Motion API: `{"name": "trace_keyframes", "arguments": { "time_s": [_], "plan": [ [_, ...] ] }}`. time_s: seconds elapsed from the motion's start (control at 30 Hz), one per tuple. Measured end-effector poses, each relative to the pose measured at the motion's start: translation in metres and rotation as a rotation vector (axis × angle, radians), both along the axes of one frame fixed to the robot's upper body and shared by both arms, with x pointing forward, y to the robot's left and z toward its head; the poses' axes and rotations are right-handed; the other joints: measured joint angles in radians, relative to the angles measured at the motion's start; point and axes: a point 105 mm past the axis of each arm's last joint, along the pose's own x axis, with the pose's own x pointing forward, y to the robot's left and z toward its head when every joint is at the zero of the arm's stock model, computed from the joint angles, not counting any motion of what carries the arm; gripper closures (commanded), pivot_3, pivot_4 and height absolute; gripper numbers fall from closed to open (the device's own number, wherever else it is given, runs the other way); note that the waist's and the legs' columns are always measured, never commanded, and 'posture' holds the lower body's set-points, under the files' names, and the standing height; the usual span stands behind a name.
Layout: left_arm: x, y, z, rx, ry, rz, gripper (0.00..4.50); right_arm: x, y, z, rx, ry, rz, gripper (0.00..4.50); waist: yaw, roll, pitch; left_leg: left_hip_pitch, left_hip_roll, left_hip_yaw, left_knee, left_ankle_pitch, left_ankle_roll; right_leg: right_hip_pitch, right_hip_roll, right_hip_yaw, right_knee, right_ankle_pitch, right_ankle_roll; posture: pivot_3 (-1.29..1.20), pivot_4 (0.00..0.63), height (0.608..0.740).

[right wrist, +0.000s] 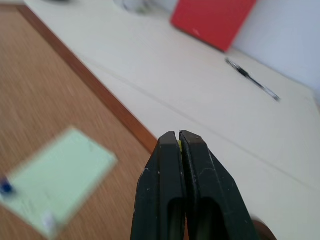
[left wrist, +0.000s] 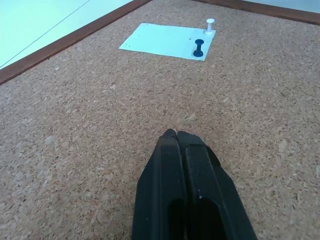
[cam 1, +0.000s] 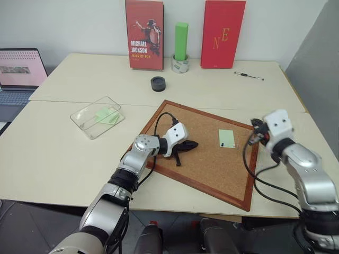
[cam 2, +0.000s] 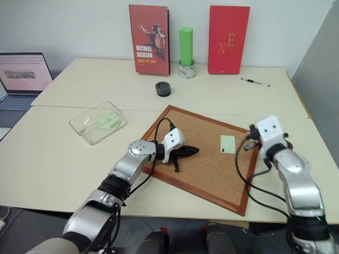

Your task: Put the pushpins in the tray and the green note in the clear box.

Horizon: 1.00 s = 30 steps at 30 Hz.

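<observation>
The green note (cam 1: pixel 226 138) lies flat on the cork board (cam 1: pixel 212 164), toward the board's right edge, with a blue pushpin (left wrist: pixel 199 48) and a white pushpin (left wrist: pixel 210 24) standing in one end. The left gripper (left wrist: pixel 181 136) rests low over the cork to the note's left, fingers pressed together and empty. The right gripper (right wrist: pixel 178 136), beside the board's right edge, is closed with a sliver of yellow between its fingertips. The clear box (cam 1: pixel 97 117) sits well left on the table (cam 1: pixel 63 159), a brighter green paper (cam 1: pixel 107 115) inside.

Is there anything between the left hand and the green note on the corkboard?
Nothing visible: bare cork lies between the left hand and the green note, which a blue pushpin and a white pushpin pin down.
</observation>
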Motion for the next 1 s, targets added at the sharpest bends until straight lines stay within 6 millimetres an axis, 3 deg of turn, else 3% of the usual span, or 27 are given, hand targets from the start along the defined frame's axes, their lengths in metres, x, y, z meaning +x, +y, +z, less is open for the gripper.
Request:
{"name": "trace_keyframes", "arguments": {
  "time_s": [0.3,0.7,1.0],
  "plan": [
    [-0.001,0.0,-0.002,0.009,0.006,-0.005,4.5,0.001,-0.032,-0.023,-0.093,0.038,-0.135,4.49,-0.006,0.0,0.0,0.008,0.0,0.001,0.001,0.0,0.0,0.008,0.0,0.001,-0.001,0.0,0.0,0.0,0.15,0.74],
    [-0.001,-0.001,-0.002,0.01,0.004,-0.012,4.5,0.014,-0.047,-0.033,-0.152,0.042,-0.206,1.88,-0.005,0.0,0.0,0.008,0.0,0.0,0.0,0.0,0.0,0.008,0.0,0.001,-0.001,0.0,0.001,0.0,0.15,0.74],
    [-0.001,0.0,-0.002,0.013,0.003,-0.011,4.5,0.013,-0.05,-0.028,-0.155,0.019,-0.227,1.78,-0.006,0.0,0.0,0.008,0.0,0.0,0.0,0.0,0.0,0.008,0.0,0.001,-0.001,0.0,0.001,0.0,0.15,0.74]
  ]
}}
